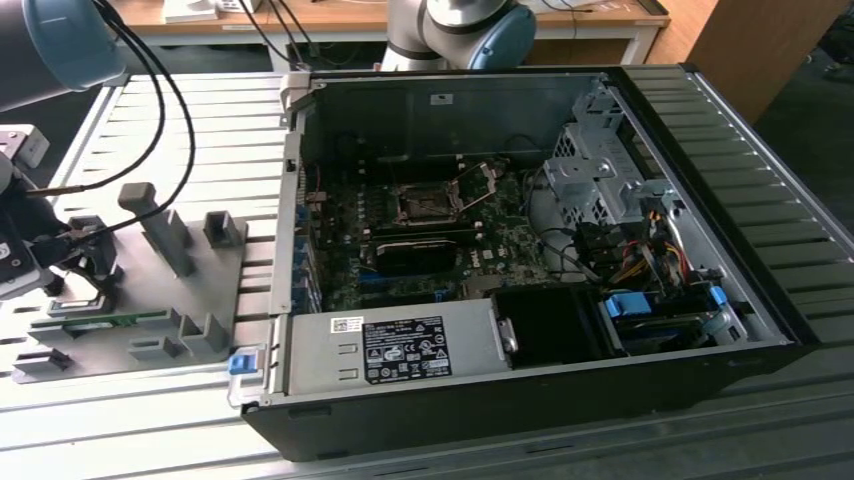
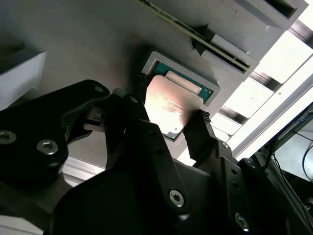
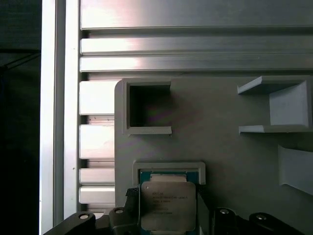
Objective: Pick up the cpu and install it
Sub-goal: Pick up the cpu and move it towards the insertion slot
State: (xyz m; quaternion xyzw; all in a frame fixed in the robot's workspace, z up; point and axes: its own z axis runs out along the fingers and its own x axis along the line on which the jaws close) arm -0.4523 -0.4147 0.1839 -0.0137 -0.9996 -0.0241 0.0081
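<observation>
The cpu point(image 2: 171, 105) is a small square chip with a shiny metal top. It sits between the two black fingers point(image 2: 139, 105) of my gripper point(image 2: 170, 111), resting in its green-lined pocket point(image 2: 205, 90) in the grey holder plate point(image 3: 220, 147). The fingers stand at two opposite edges of the chip, but the gripper is not yet shut on it. In the first wrist view the cpu point(image 3: 168, 205) sits inside the pocket's rim point(image 3: 168, 166). In the exterior view my gripper point(image 1: 67, 262) is low over the holder plate point(image 1: 200, 290) at the exterior view's left. The motherboard's open socket point(image 1: 427, 205) lies inside the computer case.
The open computer case point(image 1: 534, 250) has tall walls, a power supply point(image 1: 400, 350), cables and a drive cage point(image 1: 601, 170). Grey upright posts point(image 1: 160, 225) and blocks stand on the holder plate, and a green memory stick point(image 1: 107, 320) lies along its near edge. Ribbed aluminium table point(image 3: 195, 44).
</observation>
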